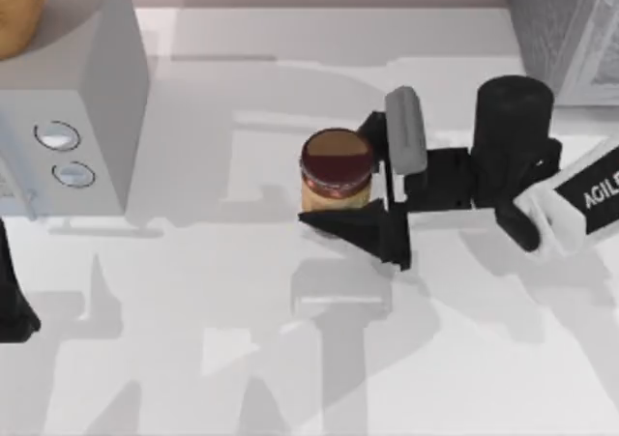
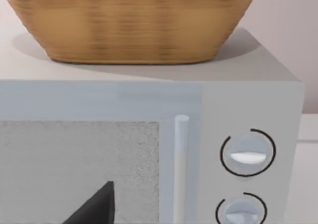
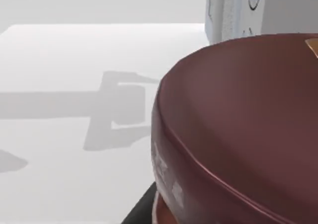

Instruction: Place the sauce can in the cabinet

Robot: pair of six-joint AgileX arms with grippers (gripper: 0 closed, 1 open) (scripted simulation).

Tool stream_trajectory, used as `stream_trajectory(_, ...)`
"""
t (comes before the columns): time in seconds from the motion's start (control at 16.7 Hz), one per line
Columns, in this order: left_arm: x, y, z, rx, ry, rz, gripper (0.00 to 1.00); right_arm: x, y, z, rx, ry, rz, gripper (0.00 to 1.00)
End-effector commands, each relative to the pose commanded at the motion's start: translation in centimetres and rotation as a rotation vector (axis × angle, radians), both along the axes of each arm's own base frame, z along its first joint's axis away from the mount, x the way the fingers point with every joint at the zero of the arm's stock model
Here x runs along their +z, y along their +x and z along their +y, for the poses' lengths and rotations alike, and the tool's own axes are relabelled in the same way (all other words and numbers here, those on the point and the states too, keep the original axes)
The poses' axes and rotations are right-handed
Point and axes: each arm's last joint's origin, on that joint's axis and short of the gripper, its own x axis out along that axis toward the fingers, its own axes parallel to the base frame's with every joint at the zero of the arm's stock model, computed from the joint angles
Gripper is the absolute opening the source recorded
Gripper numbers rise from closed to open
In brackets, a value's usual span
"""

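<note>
The sauce can [image 1: 336, 170] stands near the table's middle, with a dark maroon top and a yellow-orange label. My right gripper [image 1: 340, 177] reaches in from the right and holds it, one finger against each side of the can. Whether the can rests on the table or hangs just above it I cannot tell. Up close in the right wrist view, the can's maroon lid [image 3: 243, 119] fills the near field. The cabinet [image 1: 566, 30], grey and speckled, sits at the far right corner, behind the right arm. My left arm [image 1: 14, 301] is parked at the left edge.
A smooth pale box with two round knobs [image 1: 73, 98] stands at the back left, with a woven basket [image 1: 19, 11] on top. The left wrist view faces this box's front [image 2: 149, 154] and the basket [image 2: 129, 20], with one dark finger [image 2: 97, 206] low in view.
</note>
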Motion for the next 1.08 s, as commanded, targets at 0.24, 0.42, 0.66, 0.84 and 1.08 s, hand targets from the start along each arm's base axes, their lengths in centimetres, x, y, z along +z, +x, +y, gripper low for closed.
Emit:
stream_trajectory(0.24, 0.0, 0.0, 0.0, 0.000, 0.000, 0.000, 1.00, 6.2, -0.4, -0.2, -0.001, -0.001, 0.008, 0.00)
stream_trajectory(0.42, 0.0, 0.0, 0.0, 0.000, 0.000, 0.000, 1.00, 8.3, -0.8, -0.4, 0.000, 0.001, 0.004, 0.00)
stream_trajectory(0.66, 0.0, 0.0, 0.0, 0.000, 0.000, 0.000, 1.00, 8.2, -0.8, -0.4, 0.000, 0.000, 0.007, 0.00)
stream_trajectory(0.84, 0.0, 0.0, 0.0, 0.000, 0.000, 0.000, 1.00, 8.8, -1.1, -0.8, -0.020, -0.002, 0.006, 0.00)
stream_trajectory(1.08, 0.0, 0.0, 0.0, 0.000, 0.000, 0.000, 1.00, 12.0, -3.4, -3.4, -0.162, -0.010, -0.001, 0.00)
